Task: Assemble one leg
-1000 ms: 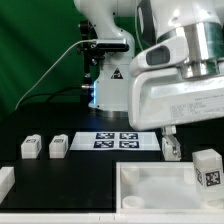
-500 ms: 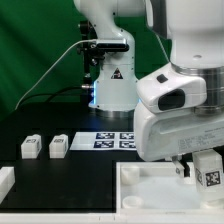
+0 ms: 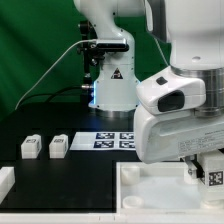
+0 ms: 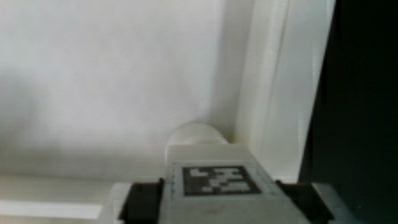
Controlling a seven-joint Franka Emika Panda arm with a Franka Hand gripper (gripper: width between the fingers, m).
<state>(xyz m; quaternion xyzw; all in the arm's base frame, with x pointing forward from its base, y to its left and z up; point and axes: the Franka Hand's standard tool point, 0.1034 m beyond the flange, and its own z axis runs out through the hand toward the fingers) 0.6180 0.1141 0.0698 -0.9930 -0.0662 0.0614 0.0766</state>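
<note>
- The leg [image 3: 213,172] hangs low at the right edge of the exterior view, tag toward the camera, pinched in the tool [image 3: 207,172]; in the wrist view the leg [image 4: 217,178] shows its tag face-on
- The tool [image 4: 219,203] is clamped on the leg, one dark finger [image 4: 143,200] against each flank
- Just below sits the white panel [image 3: 150,185], across the lower middle and right of the exterior view; the wrist view puts the leg's rounded far end near the panel's raised rim [image 4: 267,90]; contact, cannot tell
- Beyond that rim, the dark bench [image 4: 365,100]
- Left of centre in the exterior view, one spare leg [image 3: 31,147] beside another spare leg [image 3: 58,146], well apart from the tool; the marker board [image 3: 118,140] lies flat mid-frame
</note>
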